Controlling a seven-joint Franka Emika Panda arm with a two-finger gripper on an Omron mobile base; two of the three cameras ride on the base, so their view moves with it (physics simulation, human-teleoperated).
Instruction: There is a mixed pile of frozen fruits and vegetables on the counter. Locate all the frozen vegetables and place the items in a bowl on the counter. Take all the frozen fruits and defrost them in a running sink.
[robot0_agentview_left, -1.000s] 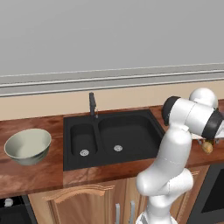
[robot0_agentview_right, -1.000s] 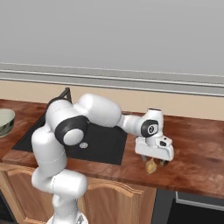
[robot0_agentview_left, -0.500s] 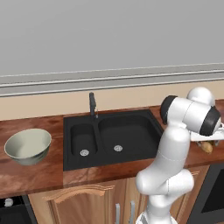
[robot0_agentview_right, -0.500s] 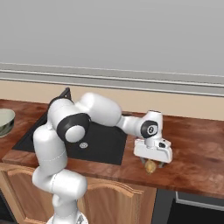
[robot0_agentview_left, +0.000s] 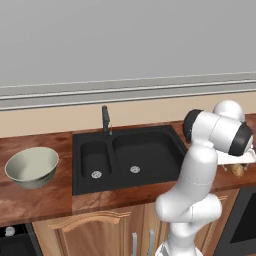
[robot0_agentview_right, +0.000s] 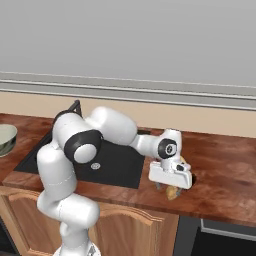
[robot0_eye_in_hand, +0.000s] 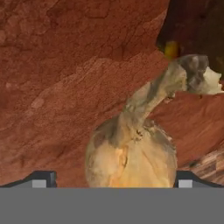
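The tan bulb (robot0_eye_in_hand: 131, 157) with its thin bent stem lies on the reddish-brown counter (robot0_eye_in_hand: 65, 87), right of the black sink (robot0_agentview_left: 150, 150). My gripper (robot0_eye_in_hand: 113, 180) is open and straddles it. The right fingertip (robot0_eye_in_hand: 183, 179) is at the bulb's side and the left one stands a little clear. From the right base view, the bulb (robot0_agentview_right: 173, 192) peeks out under the hand, near the counter's front edge. The greenish-cream bowl (robot0_agentview_left: 32, 166) stands far left of the sink. A small yellow bit (robot0_eye_in_hand: 170, 49) shows beyond the bulb's stem. The apple and the olive-brown lump are hidden.
The slim black faucet (robot0_agentview_left: 105, 119) rises behind the sink. My own arm arches over the sink's right basin. The counter's front edge runs just below the bulb, with cabinet fronts (robot0_agentview_right: 130, 225) underneath. Bare wood (robot0_agentview_right: 225, 165) lies to the right of the gripper.
The hand has sunk slightly and shifted a little toward the bulb, which stays on the counter. Bowl and sink are as before.
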